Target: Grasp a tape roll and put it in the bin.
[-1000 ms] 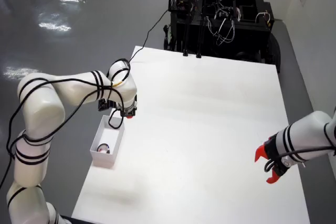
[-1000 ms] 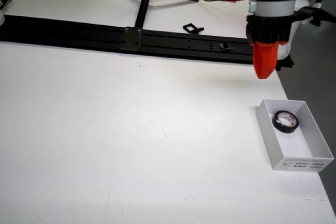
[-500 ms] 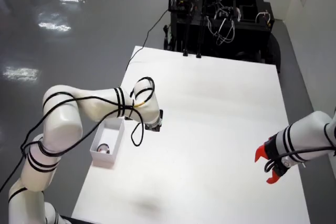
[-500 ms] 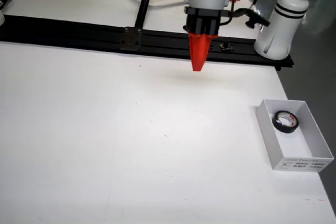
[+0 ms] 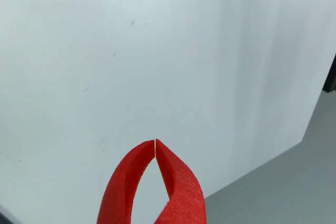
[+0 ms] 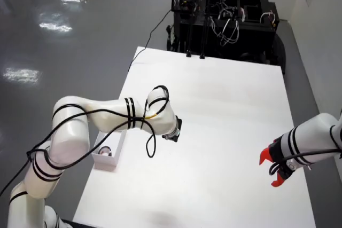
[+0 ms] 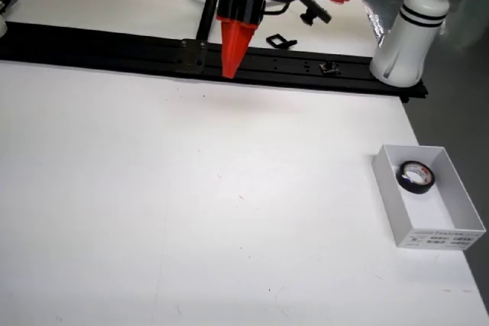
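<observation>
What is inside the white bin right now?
One black tape roll lies flat at the far end of the white bin; the rest of its floor is bare. The near wall hides a thin strip of floor.

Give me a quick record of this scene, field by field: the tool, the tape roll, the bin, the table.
tool: red tool, tips closed together, holding nothing, hanging above the table
tape roll: black tape roll lying flat inside the bin
bin: small white open box near the right edge of the table in the view from the side
table: white table with the bin and a black rail on it
task state: roll already in the bin
</observation>
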You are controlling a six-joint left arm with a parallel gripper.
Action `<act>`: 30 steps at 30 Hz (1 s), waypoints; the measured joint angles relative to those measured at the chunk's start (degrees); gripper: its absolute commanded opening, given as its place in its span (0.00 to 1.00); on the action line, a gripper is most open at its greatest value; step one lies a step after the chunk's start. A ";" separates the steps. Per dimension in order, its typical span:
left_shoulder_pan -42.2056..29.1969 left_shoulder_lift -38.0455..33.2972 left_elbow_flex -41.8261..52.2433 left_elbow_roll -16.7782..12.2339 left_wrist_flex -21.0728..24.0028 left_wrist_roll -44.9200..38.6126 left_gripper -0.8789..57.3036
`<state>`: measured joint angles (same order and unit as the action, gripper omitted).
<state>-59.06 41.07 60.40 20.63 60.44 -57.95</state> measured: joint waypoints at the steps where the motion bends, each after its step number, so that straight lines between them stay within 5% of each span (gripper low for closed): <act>1: -0.29 -0.12 -0.42 -0.08 0.12 0.29 0.01; 30: -5.17 -3.38 -3.79 -0.97 2.52 2.54 0.02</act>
<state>-64.24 37.69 56.61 19.66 62.97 -55.41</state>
